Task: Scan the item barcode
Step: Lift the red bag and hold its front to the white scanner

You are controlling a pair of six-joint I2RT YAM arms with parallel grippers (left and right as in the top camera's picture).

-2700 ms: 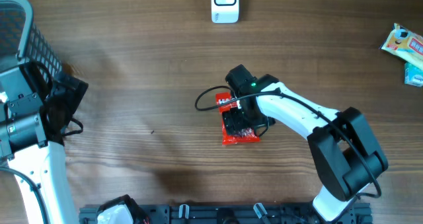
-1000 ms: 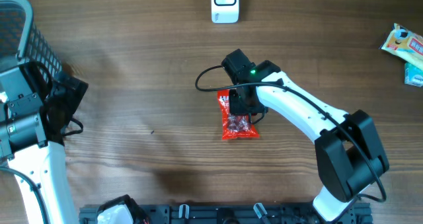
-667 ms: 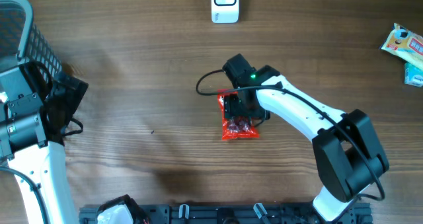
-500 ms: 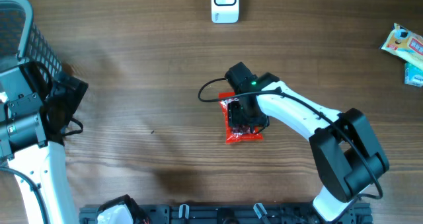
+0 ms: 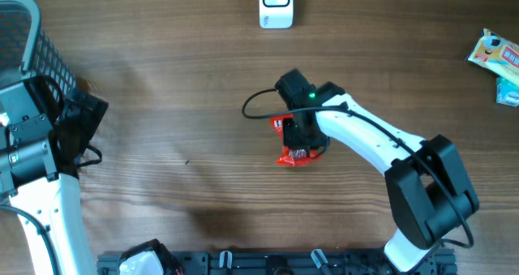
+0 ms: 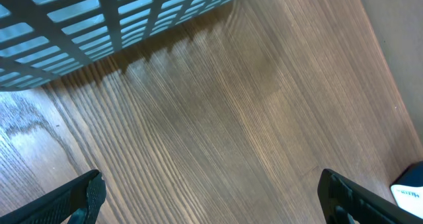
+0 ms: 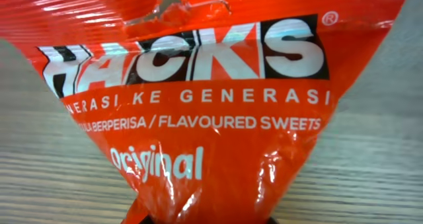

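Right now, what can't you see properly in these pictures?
- Barcode: right wrist shows only the front of the red sweets bag; overhead, the right arm covers most of it.
- White device: cut by overhead's top edge.
- Snack packets: cut by right edge, print too small.

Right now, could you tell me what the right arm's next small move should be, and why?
Probably lift the red sweets packet clear of the table: the right gripper seems pinched on it, and the white scanner-like device stands farther away.

Most of the sweets packet beneath the right claw.
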